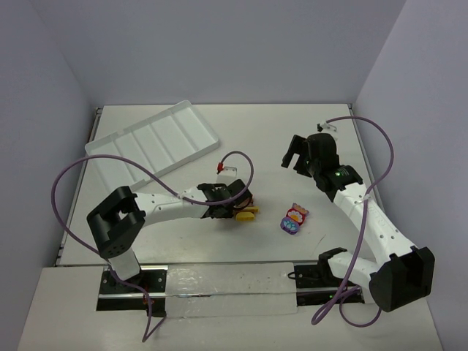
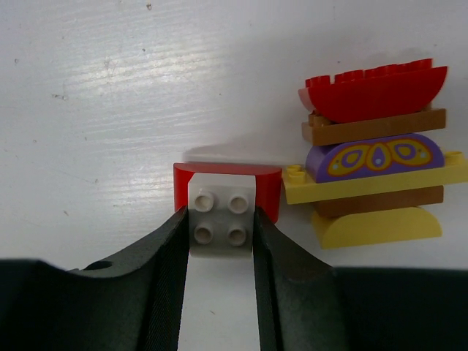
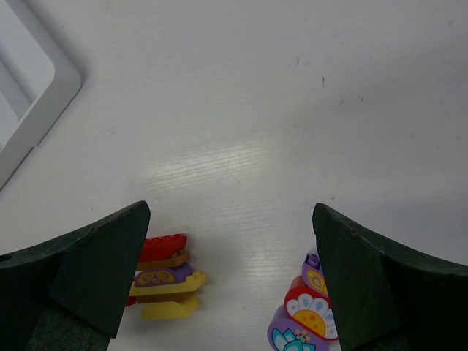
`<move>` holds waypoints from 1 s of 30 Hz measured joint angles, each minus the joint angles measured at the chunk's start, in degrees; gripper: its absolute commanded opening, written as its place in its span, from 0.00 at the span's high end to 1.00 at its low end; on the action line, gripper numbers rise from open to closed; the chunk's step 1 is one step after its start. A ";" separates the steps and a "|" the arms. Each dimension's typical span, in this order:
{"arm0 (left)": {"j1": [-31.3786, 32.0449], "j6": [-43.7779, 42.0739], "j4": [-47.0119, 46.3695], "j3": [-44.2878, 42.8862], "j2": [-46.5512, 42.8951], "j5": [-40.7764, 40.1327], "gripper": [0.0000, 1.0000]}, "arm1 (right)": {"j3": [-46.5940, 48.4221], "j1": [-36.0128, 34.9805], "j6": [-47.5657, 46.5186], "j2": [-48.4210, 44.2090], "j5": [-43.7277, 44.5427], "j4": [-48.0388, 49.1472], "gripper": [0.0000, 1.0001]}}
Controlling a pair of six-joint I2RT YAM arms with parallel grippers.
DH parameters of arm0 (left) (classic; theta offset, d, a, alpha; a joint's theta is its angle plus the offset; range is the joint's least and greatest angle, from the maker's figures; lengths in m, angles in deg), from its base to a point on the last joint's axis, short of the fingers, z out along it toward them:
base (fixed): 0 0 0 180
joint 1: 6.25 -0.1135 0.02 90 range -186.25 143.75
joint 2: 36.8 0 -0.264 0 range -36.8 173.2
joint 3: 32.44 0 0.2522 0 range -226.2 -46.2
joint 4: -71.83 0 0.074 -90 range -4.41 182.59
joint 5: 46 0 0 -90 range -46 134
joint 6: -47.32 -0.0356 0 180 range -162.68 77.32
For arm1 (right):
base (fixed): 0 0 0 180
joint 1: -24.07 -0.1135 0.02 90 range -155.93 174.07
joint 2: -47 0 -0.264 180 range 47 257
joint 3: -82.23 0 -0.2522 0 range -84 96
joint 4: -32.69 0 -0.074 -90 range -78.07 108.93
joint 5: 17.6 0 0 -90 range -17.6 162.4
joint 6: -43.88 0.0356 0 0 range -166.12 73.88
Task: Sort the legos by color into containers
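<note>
My left gripper is low on the table, and its two black fingers press the sides of a small white four-stud brick. That brick sits on top of a red brick. Just to the right of it stands a stack of legos in red, brown, purple and yellow, also seen in the top view. A second cluster of purple, red and pink pieces lies to the right of it. My right gripper hangs open above the table, holding nothing. The white tray of containers lies at the back left.
In the right wrist view the tray's corner shows at the upper left, and the stack and the flower-printed cluster sit low between the wide fingers. Purple cables loop from both arms.
</note>
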 measured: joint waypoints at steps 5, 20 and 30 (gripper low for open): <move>0.12 -0.87 3.60 -4.57 -1.28 -0.94 1.00 | -0.34 0.00 -0.85 -0.03 -4.33 0.61 0.00; -15.15 -4.72 -7.10 -5.08 -26.56 19.42 1.00 | -6.06 0.00 -0.43 -13.47 -24.29 10.76 0.26; -19.72 -3.92 -18.60 -0.14 -28.10 35.31 1.00 | -9.74 -0.10 13.18 -11.37 -39.52 28.12 0.37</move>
